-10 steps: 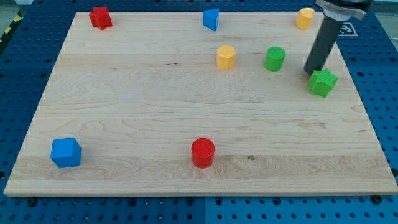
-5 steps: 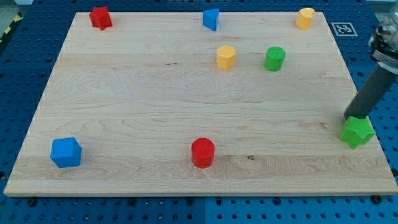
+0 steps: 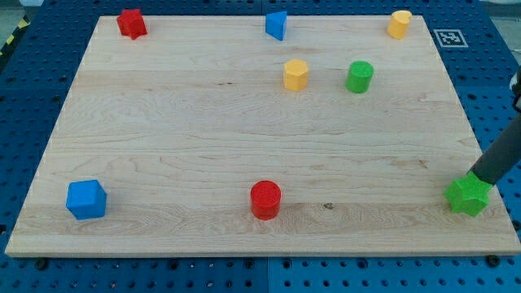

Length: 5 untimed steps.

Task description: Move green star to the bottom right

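The green star (image 3: 468, 196) lies near the board's bottom right corner, close to the right edge. My dark rod comes in from the view's right and slants down to it. My tip (image 3: 475, 178) rests against the star's upper right side, touching it.
On the wooden board (image 3: 203, 138): a red star (image 3: 130, 23) at top left, a blue triangle-like block (image 3: 277, 25) at top middle, a yellow heart (image 3: 399, 24) at top right, a yellow hexagon (image 3: 295, 74), a green cylinder (image 3: 359, 76), a red cylinder (image 3: 265, 199) at bottom middle, a blue cube (image 3: 86, 199) at bottom left.
The tip has pushed the green star from the upper right down toward the bottom right corner. The other blocks have not moved.
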Each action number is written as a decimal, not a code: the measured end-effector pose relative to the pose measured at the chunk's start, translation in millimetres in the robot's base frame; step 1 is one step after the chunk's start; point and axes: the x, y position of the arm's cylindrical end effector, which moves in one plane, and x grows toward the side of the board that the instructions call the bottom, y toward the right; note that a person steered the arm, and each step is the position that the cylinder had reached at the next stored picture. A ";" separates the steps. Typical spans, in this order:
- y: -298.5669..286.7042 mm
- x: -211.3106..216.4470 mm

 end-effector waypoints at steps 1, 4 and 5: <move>0.0 0.0; -1.9 32.6; -1.9 35.4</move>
